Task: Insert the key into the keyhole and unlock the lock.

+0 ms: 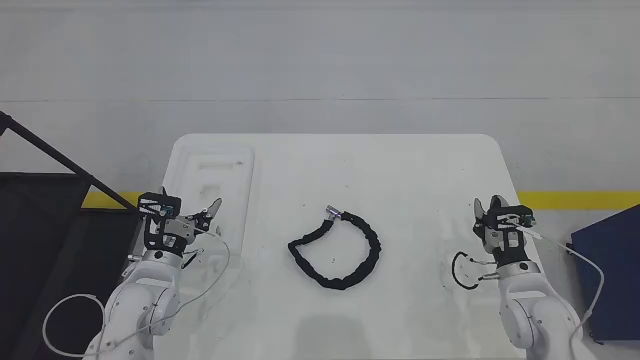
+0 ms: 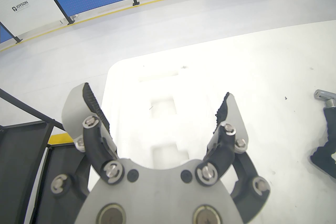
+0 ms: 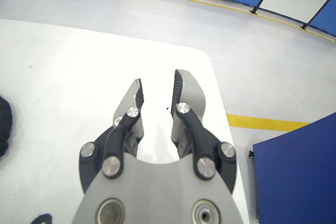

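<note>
A black cable lock (image 1: pixel 338 250) lies curled in an open loop at the middle of the white table (image 1: pixel 420 175). Its silver metal end (image 1: pixel 329 210) points toward the far side. In the left wrist view the lock's sleeve (image 2: pixel 326 146) and a flat silver piece (image 2: pixel 324 94) on its end show at the frame edge; I cannot tell whether that piece is the key. My left gripper (image 1: pixel 186 206) (image 2: pixel 157 89) hovers wide open over the table's left side, holding nothing. My right gripper (image 1: pixel 489 206) (image 3: pixel 157 75) stands open with a narrow gap near the right edge, also empty. A bit of the black sleeve (image 3: pixel 4 125) shows there too.
A white foam tray (image 1: pixel 210 175) (image 2: pixel 123 93) with shallow recesses lies on the table's left part, just ahead of my left gripper. A thin black cable loop (image 1: pixel 462 270) hangs beside the right arm. A dark blue box (image 3: pixel 296 170) stands off the table's right edge.
</note>
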